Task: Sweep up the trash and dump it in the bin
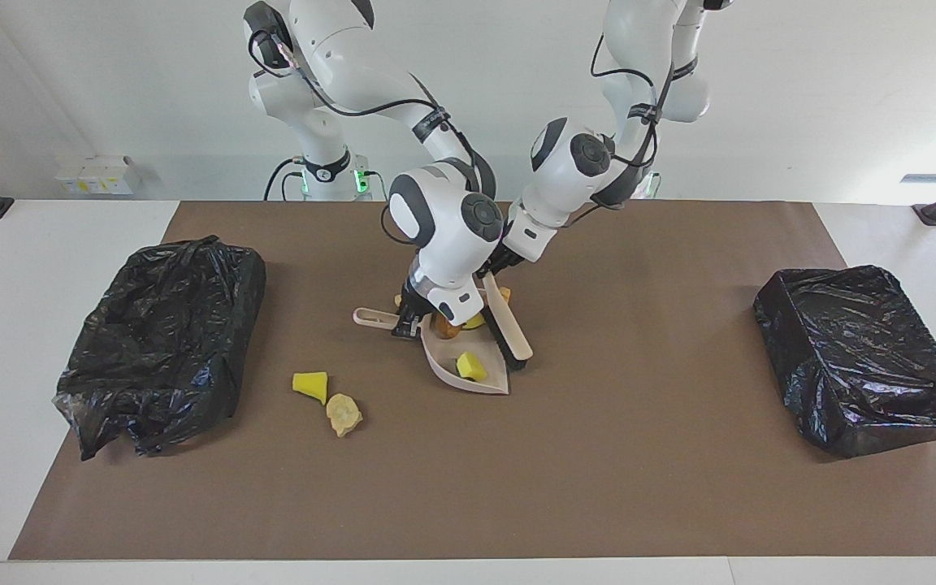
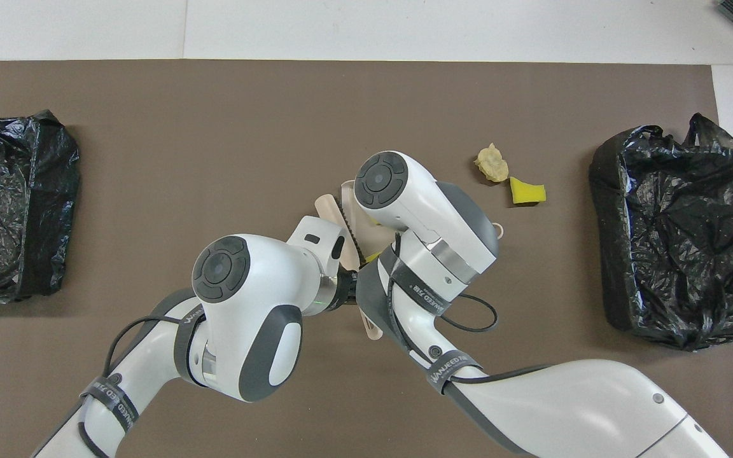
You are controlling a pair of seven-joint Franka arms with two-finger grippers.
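A brown mat covers the white table. The left gripper, pinching the brush, holds its bristles at the dustpan mouth; the right gripper is clamped on the pan's handle. Soft sponge and foam bits sit in the hard plastic pan. A yellow wedge and beige lump lie off the pan's handle side, toward the crinkled black bin, the brush's long axis slanting away from them.

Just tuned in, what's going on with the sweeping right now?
The right gripper holds the beige dustpan by its handle on the mat. The left gripper holds the brush, its bristles at the pan's open edge. Several trash bits lie in the pan, including a yellow sponge piece. A yellow wedge and a foam lump lie unswept on the mat beside the black-bagged bin at the right arm's end.
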